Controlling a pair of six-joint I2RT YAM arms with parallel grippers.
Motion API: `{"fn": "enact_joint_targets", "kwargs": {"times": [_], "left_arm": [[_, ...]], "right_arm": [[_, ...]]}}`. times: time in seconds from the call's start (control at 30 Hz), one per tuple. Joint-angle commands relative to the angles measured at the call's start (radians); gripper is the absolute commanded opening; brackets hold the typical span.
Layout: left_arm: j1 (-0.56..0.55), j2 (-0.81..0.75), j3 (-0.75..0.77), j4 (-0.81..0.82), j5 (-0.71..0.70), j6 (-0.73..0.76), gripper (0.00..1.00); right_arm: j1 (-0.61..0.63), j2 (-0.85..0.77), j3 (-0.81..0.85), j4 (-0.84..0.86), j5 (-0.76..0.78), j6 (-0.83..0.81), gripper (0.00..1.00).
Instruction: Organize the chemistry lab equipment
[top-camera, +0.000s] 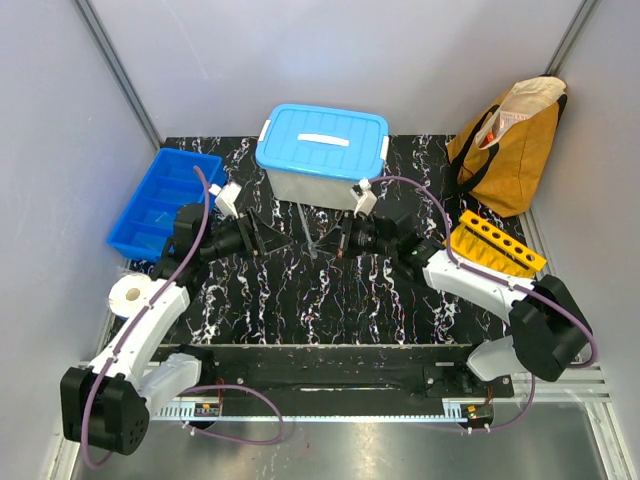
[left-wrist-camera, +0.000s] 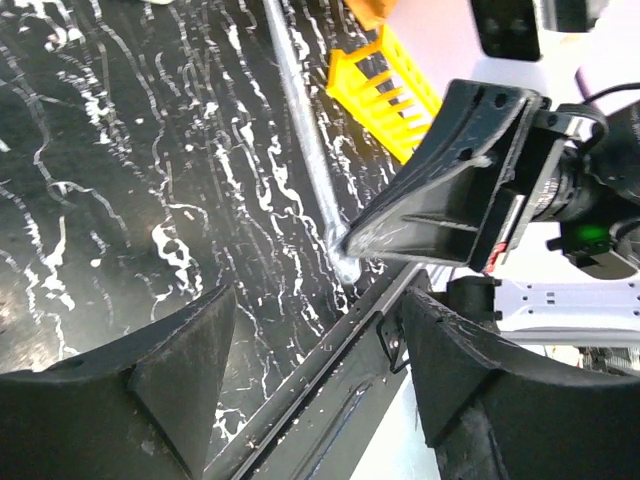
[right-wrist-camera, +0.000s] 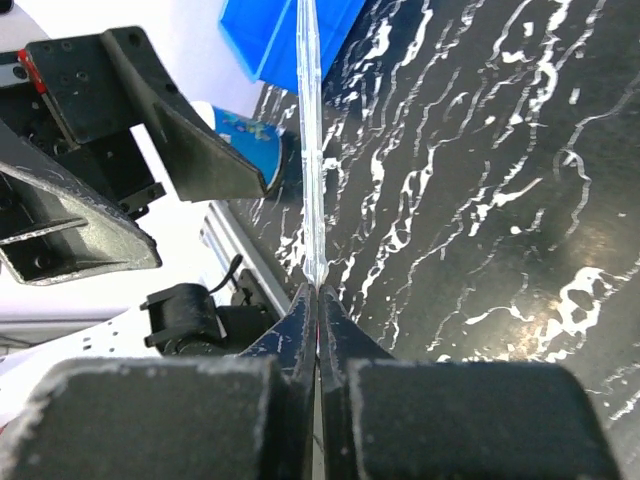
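No readable text, labels or numbers (any print too blurred)

Plain grey walls (top-camera: 300, 60) are enclosing a black marbled counter (top-camera: 330, 300) carrying a yellow test-tube rack (top-camera: 497, 243), suggesting a lab cell.

Far right corner: a mustard tote bag (top-camera: 515, 150) with black straps leans against the grey wall (top-camera: 600, 120), mouth gaping. Over on the left, a white-topped blue canister stands upright at the edge of the black marbled tabletop (top-camera: 330, 300).
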Motion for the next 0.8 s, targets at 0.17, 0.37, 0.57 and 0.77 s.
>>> {"fn": "enact_joint_targets", "kwargs": {"times": [0.17,0.37,0.57,0.77], "left_arm": [[-0.07,0.025,-0.001,0.185,-0.043,-0.08,0.63],[-0.087,0.05,-0.006,0.197,-0.095,-0.083,0.57],[-0.094,0.07,-0.016,0.214,-0.098,-0.098,0.39],[-0.094,0.058,-0.058,0.24,-0.103,-0.155,0.09]], "right_arm": [[0.055,0.015,0.038,0.146,-0.088,0.048,0.0],[0.073,0.021,0.037,0.153,-0.106,0.054,0.0],[0.088,0.024,0.014,0.178,-0.105,0.073,0.0],[0.088,0.046,0.009,0.175,-0.106,0.079,0.03]]}}
